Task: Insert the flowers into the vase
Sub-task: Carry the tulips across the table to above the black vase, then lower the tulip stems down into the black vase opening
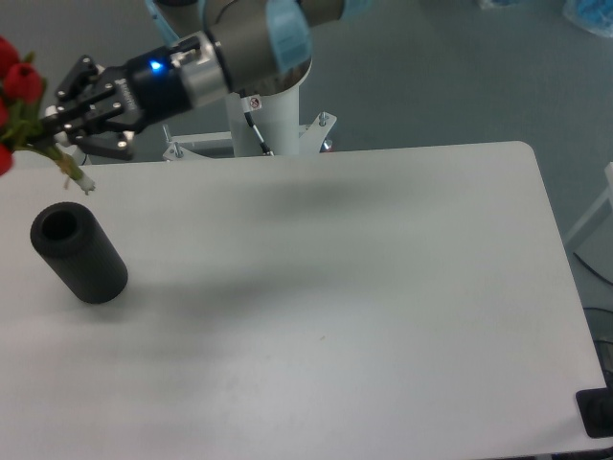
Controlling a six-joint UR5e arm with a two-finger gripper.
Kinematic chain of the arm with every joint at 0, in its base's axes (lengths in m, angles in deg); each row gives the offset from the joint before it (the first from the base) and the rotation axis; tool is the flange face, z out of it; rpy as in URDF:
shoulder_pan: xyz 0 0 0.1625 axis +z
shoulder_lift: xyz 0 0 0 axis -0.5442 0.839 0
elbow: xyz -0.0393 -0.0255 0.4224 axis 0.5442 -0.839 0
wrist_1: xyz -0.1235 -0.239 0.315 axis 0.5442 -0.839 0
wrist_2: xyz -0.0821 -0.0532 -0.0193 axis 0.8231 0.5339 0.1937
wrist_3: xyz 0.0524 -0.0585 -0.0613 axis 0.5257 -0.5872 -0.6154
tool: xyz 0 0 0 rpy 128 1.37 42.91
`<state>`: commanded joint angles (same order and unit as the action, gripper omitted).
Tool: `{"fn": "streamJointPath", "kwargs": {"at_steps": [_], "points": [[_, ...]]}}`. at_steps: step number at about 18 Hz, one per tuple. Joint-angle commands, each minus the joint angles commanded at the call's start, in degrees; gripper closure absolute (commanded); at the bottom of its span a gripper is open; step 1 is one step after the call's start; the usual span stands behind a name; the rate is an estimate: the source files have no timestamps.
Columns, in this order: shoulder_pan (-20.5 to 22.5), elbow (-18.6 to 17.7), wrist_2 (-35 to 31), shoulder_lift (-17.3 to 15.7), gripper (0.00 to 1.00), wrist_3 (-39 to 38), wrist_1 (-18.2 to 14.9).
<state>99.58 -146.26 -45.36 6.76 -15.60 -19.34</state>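
flowers (21, 91) above vase (79, 254), vase on table (383, 287)

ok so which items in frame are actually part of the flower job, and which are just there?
Job:
- flowers, held in the claw at the far left edge
- vase, empty, on the table

Just there:
- arm's base column
- dark object, bottom right

UR5e arm (239, 38): grey tube links, light-blue joint caps, white base column. Black two-finger gripper (72, 120), blue LED lit on wrist at 3 o'clock of it.
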Motion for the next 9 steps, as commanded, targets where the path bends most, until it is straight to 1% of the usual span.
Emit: {"fn": "streamJointPath", "kwargs": {"at_steps": [2, 7, 9], "points": [[-0.62, 0.79, 0.0, 1.67, 1.0, 1.85, 0.0], [-1.41, 5.27, 0.09, 4.75, 1.0, 1.94, -0.09], [-2.02, 5.98, 0.09, 5.54, 1.0, 2.73, 0.0]]}}
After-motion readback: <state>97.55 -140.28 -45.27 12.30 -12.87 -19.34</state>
